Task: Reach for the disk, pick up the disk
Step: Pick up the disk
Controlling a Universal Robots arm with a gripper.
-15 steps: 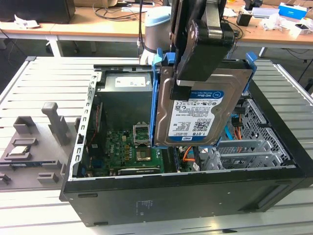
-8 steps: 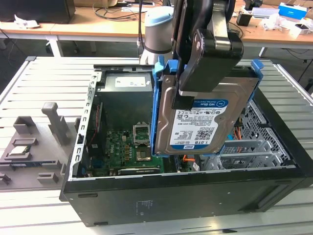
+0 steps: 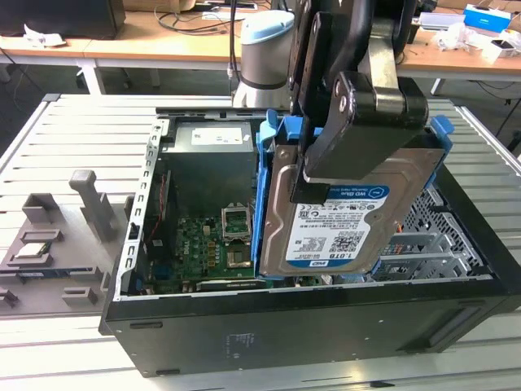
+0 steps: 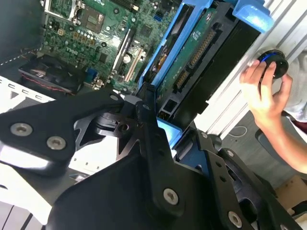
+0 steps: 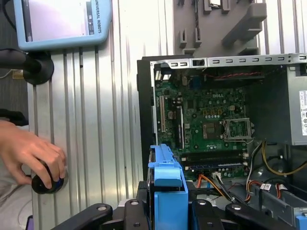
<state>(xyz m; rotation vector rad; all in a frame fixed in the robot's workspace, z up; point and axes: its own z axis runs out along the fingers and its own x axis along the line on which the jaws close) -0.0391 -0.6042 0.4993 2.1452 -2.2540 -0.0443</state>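
Silver disk (image 3: 342, 224), top behind gripper (image 3: 313, 167).

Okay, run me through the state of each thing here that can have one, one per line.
disk: lifted and tilted above the open computer case, in the gripper.
gripper: shut on the disk's upper edge.
computer case: side panel off, motherboard exposed.
person's hand: resting on a round black knob on the table.

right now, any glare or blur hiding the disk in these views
Exterior view: disk evenly lit, label plain, its top hidden by the end effector. Second wrist view: dark linkage up close, bright glare at one edge. First wrist view: the teach pendant screen is washed out.
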